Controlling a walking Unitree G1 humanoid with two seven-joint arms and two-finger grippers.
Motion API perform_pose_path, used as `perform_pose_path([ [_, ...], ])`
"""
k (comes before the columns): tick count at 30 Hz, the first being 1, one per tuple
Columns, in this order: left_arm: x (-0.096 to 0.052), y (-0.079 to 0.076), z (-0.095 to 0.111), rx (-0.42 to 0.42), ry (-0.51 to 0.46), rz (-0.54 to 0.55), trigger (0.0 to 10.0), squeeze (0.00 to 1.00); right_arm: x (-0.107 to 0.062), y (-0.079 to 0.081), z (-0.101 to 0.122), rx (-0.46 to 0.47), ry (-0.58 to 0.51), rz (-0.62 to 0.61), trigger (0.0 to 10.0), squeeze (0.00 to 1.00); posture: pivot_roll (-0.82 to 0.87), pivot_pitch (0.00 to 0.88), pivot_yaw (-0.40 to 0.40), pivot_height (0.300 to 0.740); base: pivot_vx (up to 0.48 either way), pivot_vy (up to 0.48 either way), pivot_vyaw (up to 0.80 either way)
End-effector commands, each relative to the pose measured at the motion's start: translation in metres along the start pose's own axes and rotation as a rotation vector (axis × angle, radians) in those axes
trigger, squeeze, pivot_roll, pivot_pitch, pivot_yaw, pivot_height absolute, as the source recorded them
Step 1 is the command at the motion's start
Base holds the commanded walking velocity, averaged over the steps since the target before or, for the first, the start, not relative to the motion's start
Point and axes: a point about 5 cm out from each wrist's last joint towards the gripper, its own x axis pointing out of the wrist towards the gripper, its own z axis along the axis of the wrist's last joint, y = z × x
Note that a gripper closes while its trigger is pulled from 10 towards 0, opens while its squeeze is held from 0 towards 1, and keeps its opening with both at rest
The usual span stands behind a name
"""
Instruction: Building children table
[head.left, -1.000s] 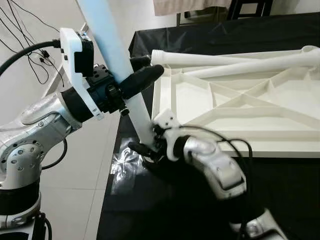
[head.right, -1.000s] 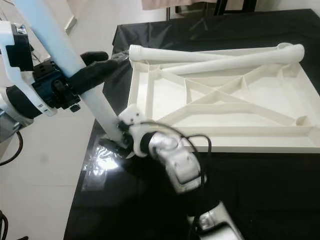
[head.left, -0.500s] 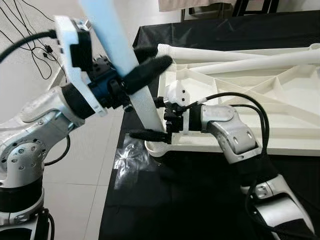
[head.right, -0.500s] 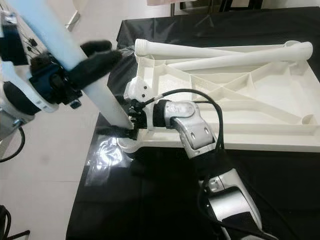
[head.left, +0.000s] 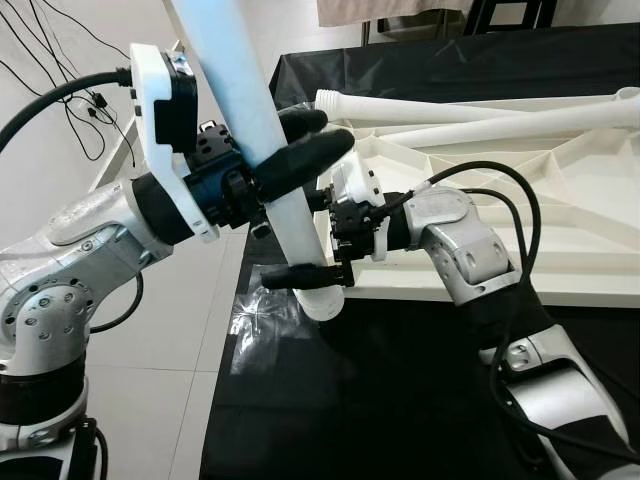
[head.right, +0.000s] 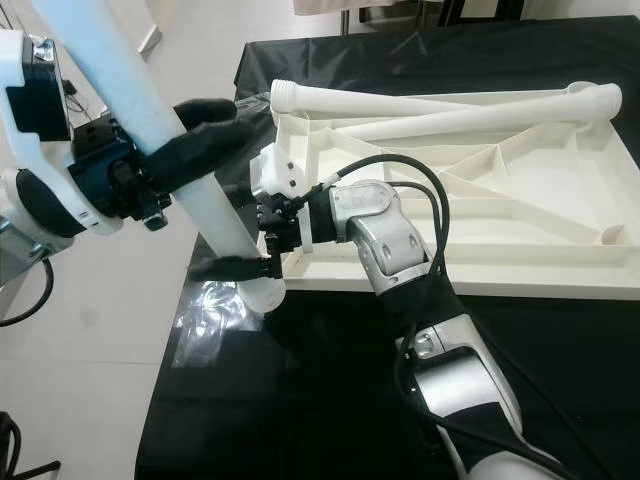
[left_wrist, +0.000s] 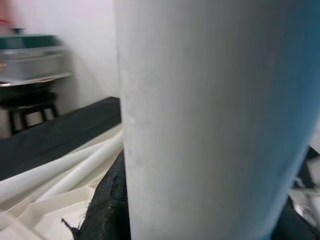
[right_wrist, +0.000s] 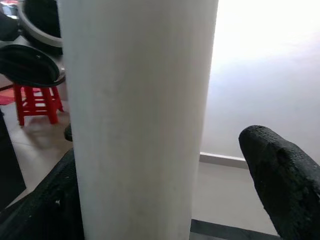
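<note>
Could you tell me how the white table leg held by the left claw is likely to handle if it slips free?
The table leg looks rigid and smooth, so it may slide in the left claw. Being round, it would probably roll. The right claw is open around it near its lower end, so the long top could swing.

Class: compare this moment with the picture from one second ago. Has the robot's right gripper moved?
Yes. The right gripper has risen from the black tabletop up the white leg, to level with the near corner of the white tabletop panel.

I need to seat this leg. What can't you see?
- Leg: its top is cut off by the head views' upper edge.
- Corner socket on the tabletop: hidden behind the leg's lower end and the right gripper.
- Both wrist views: the leg sits so close that it blocks much of the view.
</note>
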Motion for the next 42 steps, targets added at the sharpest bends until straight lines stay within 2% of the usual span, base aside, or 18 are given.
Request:
perform_pose_path([
  [1, -0.002, -0.008, 0.0, 0.009, 0.046, -0.116, 0.0, 0.0, 0.006, 0.003, 0.003, -0.004, -0.025, 0.052, 5.8, 0.0, -0.01, 0.238, 0.092, 0.74, 0.0, 0.0, 0.0],
  [2, -0.003, -0.009, 0.002, 0.02, 0.052, -0.152, 0.0, 0.0, 0.008, 0.004, 0.002, 0.001, -0.029, 0.072, 5.8, 0.0, -0.01, 0.238, 0.092, 0.74, 0.0, 0.0, 0.0],
  [4, -0.003, -0.009, 0.002, 0.02, 0.052, -0.152, 0.0, 0.0, 0.008, 0.004, 0.002, 0.001, -0.029, 0.072, 5.8, 0.0, -0.01, 0.238, 0.092, 0.74, 0.0, 0.0, 0.0],
  [5, -0.005, -0.011, 0.004, 0.029, 0.054, -0.19, 0.0, 0.0, 0.009, 0.006, 0.001, 0.005, -0.032, 0.089, 4.0, 0.0, 0.0, 0.239, 0.092, 0.74, 0.0, 0.0, 0.0],
  [6, -0.005, -0.011, 0.007, 0.037, 0.06, -0.23, 0.0, 0.0, 0.012, 0.008, 0.0, 0.006, -0.034, 0.106, 0.0, 0.0, -0.01, 0.241, 0.092, 0.74, 0.0, 0.0, 0.0],
  [12, -0.004, -0.014, 0.013, 0.08, 0.064, -0.31, 0.0, 0.0, 0.019, 0.011, -0.003, 0.012, -0.043, 0.132, 0.0, 0.0, -0.01, 0.247, 0.091, 0.74, 0.0, 0.0, 0.0],
  [23, 0.0, -0.012, 0.02, 0.134, 0.02, -0.307, 0.0, 0.0, 0.023, 0.013, -0.004, 0.017, -0.053, 0.138, 0.0, 0.0, -0.02, 0.247, 0.086, 0.74, 0.0, 0.0, 0.0],
  [24, 0.001, -0.01, 0.02, 0.135, 0.018, -0.276, 10.0, 0.0, 0.025, 0.01, -0.004, 0.016, -0.056, 0.108, 0.0, 0.0, -0.02, 0.247, 0.085, 0.74, 0.0, 0.0, 0.0],
  [26, 0.001, -0.01, 0.02, 0.135, 0.018, -0.276, 10.0, 0.0, 0.025, 0.01, -0.004, 0.016, -0.056, 0.108, 0.0, 0.0, -0.02, 0.247, 0.085, 0.74, 0.0, 0.0, 0.0],
  [27, 0.001, -0.004, 0.021, 0.124, 0.003, -0.199, 10.0, 1.0, 0.027, 0.004, -0.004, 0.009, -0.061, 0.041, 0.0, 0.0, -0.02, 0.247, 0.085, 0.74, 0.0, 0.0, 0.0],
  [29, 0.001, -0.004, 0.021, 0.124, 0.003, -0.199, 10.0, 1.0, 0.027, 0.004, -0.004, 0.009, -0.061, 0.041, 0.0, 0.0, -0.02, 0.247, 0.085, 0.74, 0.0, 0.0, 0.0],
  [31, -0.009, 0.011, 0.021, 0.139, -0.024, 0.021, 10.0, 1.0, 0.023, -0.009, -0.003, 0.016, -0.07, -0.083, 0.0, 0.0, -0.02, 0.252, 0.081, 0.74, 0.0, 0.0, 0.0],
  [34, -0.009, 0.011, 0.021, 0.139, -0.024, 0.021, 10.0, 1.0, 0.023, -0.009, -0.003, 0.016, -0.07, -0.083, 0.0, 0.0, -0.02, 0.252, 0.081, 0.74, 0.0, 0.0, 0.0],
  [36, -0.022, 0.021, 0.018, 0.139, -0.029, 0.153, 10.0, 1.0, 0.019, -0.014, -0.002, 0.025, -0.074, -0.116, 0.0, 0.0, -0.01, 0.256, 0.078, 0.74, 0.0, 0.0, 0.0],
  [37, -0.022, 0.021, 0.018, 0.139, -0.029, 0.153, 10.0, 1.0, 0.019, -0.014, -0.002, 0.025, -0.074, -0.116, 0.0, 0.0, -0.01, 0.256, 0.078, 0.74, 0.0, 0.0, 0.0],
  [38, -0.031, 0.023, 0.013, 0.119, -0.02, 0.193, 10.0, 1.0, 0.015, -0.014, -0.002, 0.028, -0.071, -0.113, 0.0, 0.0, -0.01, 0.26, 0.077, 0.74, 0.0, 0.0, 0.0],
  [39, -0.031, 0.023, 0.013, 0.119, -0.02, 0.193, 10.0, 1.0, 0.015, -0.014, -0.002, 0.028, -0.071, -0.113, 0.0, 0.0, -0.01, 0.26, 0.077, 0.74, 0.0, 0.0, 0.0],
  [42, -0.049, 0.02, 0.005, 0.075, -0.009, 0.246, 10.0, 1.0, 0.008, -0.017, -0.002, 0.033, -0.063, -0.115, 0.0, 0.0, -0.01, 0.263, 0.075, 0.74, 0.0, 0.0, 0.0],
])
